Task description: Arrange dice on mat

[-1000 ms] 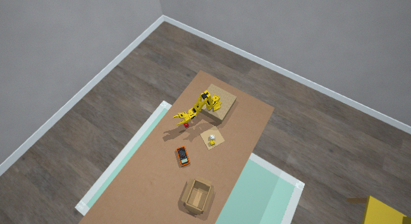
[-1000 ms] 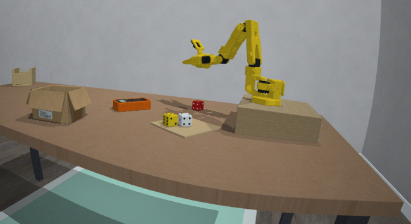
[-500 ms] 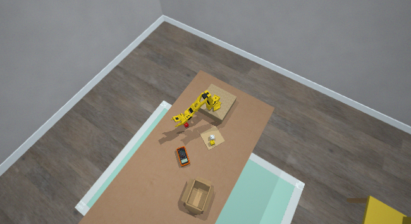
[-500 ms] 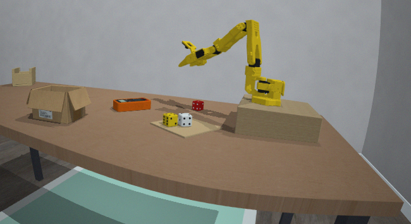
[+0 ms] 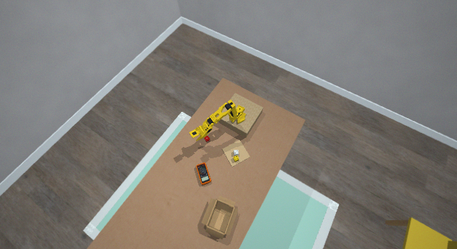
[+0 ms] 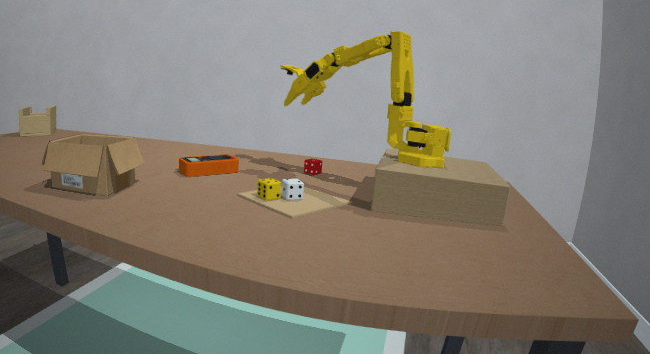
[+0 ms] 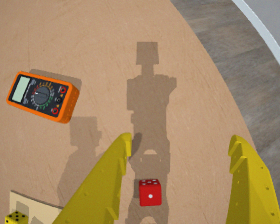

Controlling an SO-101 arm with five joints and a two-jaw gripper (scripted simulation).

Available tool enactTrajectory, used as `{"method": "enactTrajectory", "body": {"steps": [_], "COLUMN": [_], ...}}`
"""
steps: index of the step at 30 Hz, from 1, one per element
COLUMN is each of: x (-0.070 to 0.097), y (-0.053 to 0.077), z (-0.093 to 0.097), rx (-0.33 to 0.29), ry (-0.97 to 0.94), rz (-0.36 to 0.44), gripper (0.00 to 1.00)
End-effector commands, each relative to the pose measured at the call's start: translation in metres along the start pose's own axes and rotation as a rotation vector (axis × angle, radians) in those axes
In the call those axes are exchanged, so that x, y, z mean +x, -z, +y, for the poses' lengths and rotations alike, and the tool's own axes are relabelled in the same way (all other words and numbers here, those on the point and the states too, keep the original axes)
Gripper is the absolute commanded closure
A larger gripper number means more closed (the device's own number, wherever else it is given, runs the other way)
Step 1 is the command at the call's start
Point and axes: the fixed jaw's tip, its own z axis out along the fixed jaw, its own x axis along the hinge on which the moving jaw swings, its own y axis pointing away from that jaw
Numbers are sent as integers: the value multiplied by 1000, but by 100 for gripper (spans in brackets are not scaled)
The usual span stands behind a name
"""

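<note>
My gripper [image 5: 195,136] [image 6: 285,86] [image 7: 181,137] is open and empty, high above the table and tilted down. A red die [image 5: 207,138] [image 6: 313,166] [image 7: 150,193] sits flat on the table, off the mat. The wrist view shows its one-pip face large and a several-pip face beside it. A yellow die [image 5: 236,158] [image 6: 269,189] [image 7: 16,218] and a white die [image 5: 235,152] [image 6: 292,189] sit flat, close together, on the mat [image 5: 243,159] [image 6: 300,208] [image 7: 41,212]. Yellow has several pips on top. I cannot read the other top numbers surely.
An orange multimeter [image 5: 203,174] [image 6: 209,165] [image 7: 43,97] lies beyond the dice. Farther along stands an open cardboard box [image 5: 221,218] [image 6: 93,165]. The arm stands on a wooden block [image 5: 249,122] [image 6: 440,195]. A small wooden holder [image 6: 37,123] is at the far end.
</note>
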Motion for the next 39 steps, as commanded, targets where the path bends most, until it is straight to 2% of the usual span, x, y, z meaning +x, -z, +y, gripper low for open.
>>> {"method": "enactTrajectory", "body": {"steps": [1, 3, 11, 18, 28, 39], "x": [-1, -1, 4, 8, 10, 10], "y": [9, 9, 25, 36, 42, 42], "z": [4, 4, 5, 6, 6, 6], "rx": [-11, -11, -17, -20, -21, -21], "ry": [19, 19, 26, 31, 33, 33], "rz": [100, 100, 233, 307, 344, 350], "gripper": [65, 65, 65, 65, 65, 65]}}
